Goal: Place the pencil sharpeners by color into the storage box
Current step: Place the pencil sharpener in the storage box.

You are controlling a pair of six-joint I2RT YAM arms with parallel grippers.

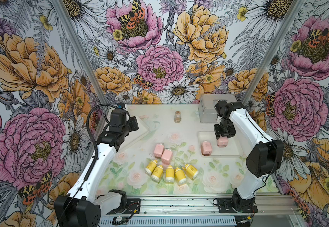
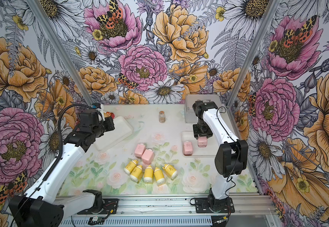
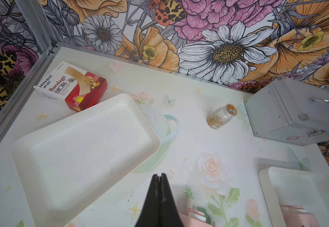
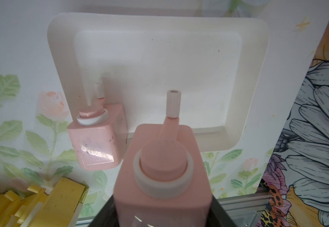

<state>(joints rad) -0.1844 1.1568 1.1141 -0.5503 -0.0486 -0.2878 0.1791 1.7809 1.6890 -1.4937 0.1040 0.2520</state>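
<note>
The right tray (image 4: pixel 159 59) lies open with one resting pink sharpener (image 4: pixel 96 137) inside.

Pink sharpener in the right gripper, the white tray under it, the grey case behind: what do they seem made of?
Held pink sharpener: likely hard moulded plastic, smooth and slightly glossy, with a small glare spot. White tray: probably plastic, matte, with rounded moulded corners and no glare. Grey case: looks like aluminium sheet, dull finish, with shiny metal handle, latch and corner caps.
</note>
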